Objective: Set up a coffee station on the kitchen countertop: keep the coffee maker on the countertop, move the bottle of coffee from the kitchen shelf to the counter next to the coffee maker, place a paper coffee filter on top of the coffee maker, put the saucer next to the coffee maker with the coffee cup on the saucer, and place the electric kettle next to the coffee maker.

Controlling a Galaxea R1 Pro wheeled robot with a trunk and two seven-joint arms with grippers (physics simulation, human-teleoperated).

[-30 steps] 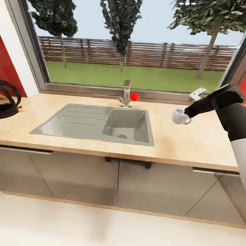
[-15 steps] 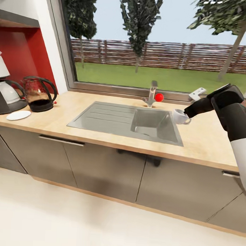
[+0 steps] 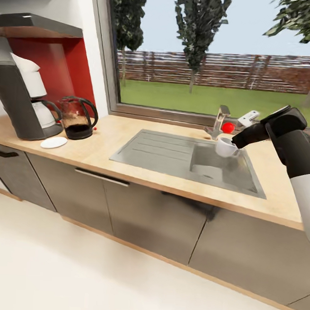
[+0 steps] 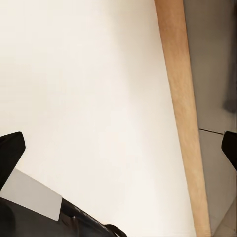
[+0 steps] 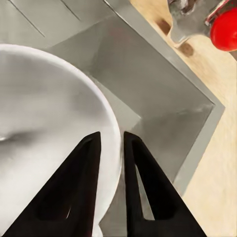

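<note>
My right claw (image 3: 233, 144) is pinching the coffee cup (image 3: 225, 147) rim, mouth facing up over the sink (image 3: 173, 157); left claw (image 4: 118, 148) spread.

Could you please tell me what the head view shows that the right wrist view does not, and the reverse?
Head view alone: the coffee maker, electric kettle and saucer on the countertop. Right wrist view alone: close up, the fingers pinching the cup's rim. Both share the coffee cup held by the right gripper, the sink and red-knobbed tap.
</note>
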